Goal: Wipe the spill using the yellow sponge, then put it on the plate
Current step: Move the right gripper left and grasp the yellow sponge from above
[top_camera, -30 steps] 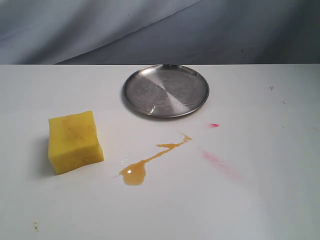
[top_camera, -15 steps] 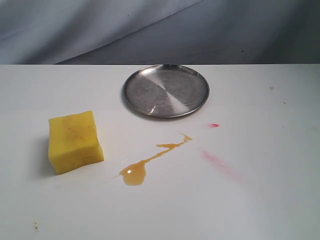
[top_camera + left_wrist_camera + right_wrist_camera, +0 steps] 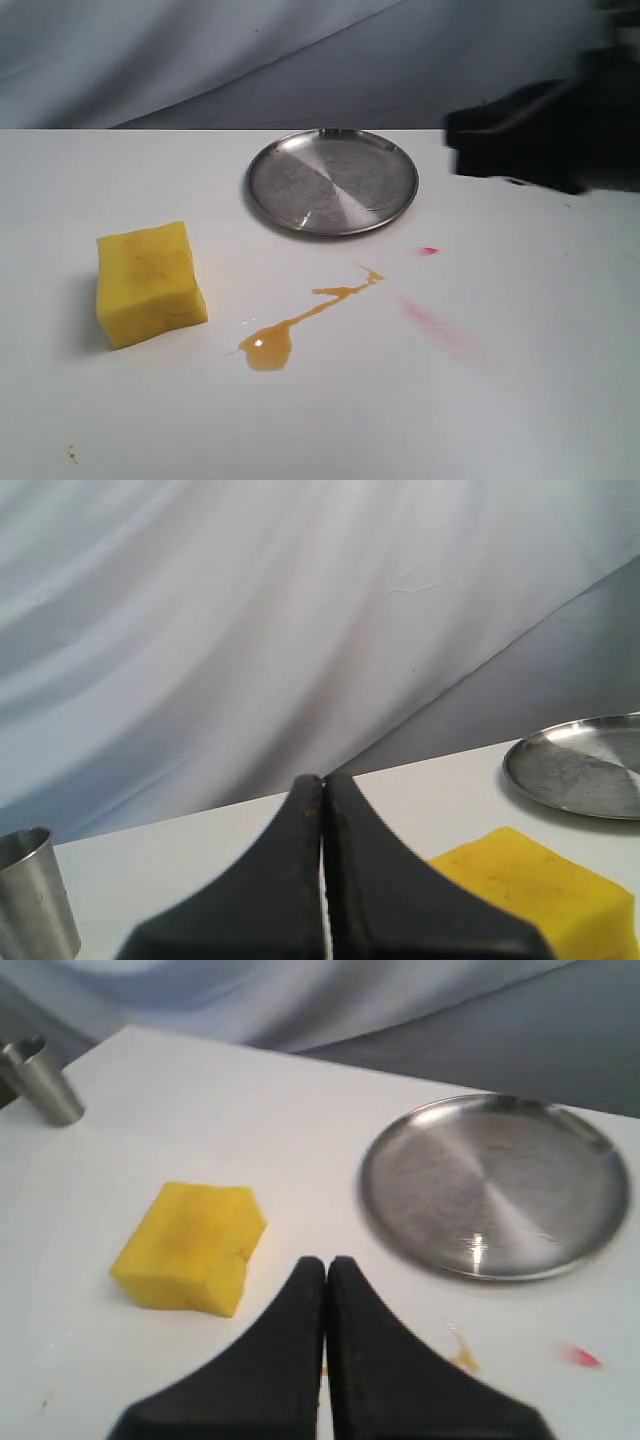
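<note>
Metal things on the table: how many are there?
2. The plate lies near the table's far edge; a small cup stands past the yellow sponge from it, outside the exterior view.

No readable text, no labels or brands, no numbers (in any view)

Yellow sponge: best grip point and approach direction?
Probably from above, pinching two opposite side faces of the yellow sponge at about mid-height. It is a thick block lying flat on the table, with upright sides and a bare top. Nothing touches it, and the spill lies apart from it.
</note>
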You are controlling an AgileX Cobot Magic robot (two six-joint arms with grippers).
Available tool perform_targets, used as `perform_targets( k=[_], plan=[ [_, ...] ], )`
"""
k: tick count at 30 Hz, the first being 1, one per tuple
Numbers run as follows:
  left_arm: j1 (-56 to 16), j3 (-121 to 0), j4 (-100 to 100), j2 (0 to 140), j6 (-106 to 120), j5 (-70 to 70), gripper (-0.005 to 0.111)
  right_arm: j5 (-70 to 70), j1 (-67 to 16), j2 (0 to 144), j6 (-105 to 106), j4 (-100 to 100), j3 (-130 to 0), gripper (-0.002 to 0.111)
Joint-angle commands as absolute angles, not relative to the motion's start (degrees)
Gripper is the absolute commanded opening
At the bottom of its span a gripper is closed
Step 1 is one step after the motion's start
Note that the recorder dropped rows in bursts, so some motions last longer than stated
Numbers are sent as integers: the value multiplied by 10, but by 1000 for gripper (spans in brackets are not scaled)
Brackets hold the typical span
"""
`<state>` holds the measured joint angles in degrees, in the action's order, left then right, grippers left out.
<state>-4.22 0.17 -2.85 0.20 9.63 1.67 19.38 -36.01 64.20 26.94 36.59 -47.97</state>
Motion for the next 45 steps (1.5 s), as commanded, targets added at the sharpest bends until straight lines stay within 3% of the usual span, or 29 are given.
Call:
perform_targets(
  k=[1, 7, 14, 16, 22, 25, 37, 39, 43, 45],
  plan=[
    [-40, 0, -24, 0, 91, 13, 0, 232, -439, 820, 276, 332, -627, 0],
    [-40, 0, -24, 0, 91, 13, 0, 382, -481, 1057, 263, 288, -858, 0],
    [-40, 0, -24, 0, 91, 13, 0, 514, -514, 1226, 150, 140, -1079, 3],
    [-40, 0, -24, 0, 91, 13, 0, 542, -514, 1260, 132, 136, -1130, 10],
    [-40, 0, -24, 0, 91, 13, 0, 577, -514, 1343, 89, 155, -1240, 58],
    [-40, 0, -24, 0, 91, 13, 0, 559, -514, 1379, 89, 159, -1269, 67],
    [-40, 0, -24, 0, 91, 13, 0, 517, -514, 1474, 85, 254, -1274, 64],
    [-40, 0, -24, 0, 91, 13, 0, 517, -514, 1478, 74, 251, -1274, 48],
    [-40, 0, -24, 0, 91, 13, 0, 528, -514, 1474, 75, 247, -1274, 1],
    [-40, 0, -24, 0, 91, 13, 0, 539, -514, 1465, 76, 246, -1274, 0]
  ],
)
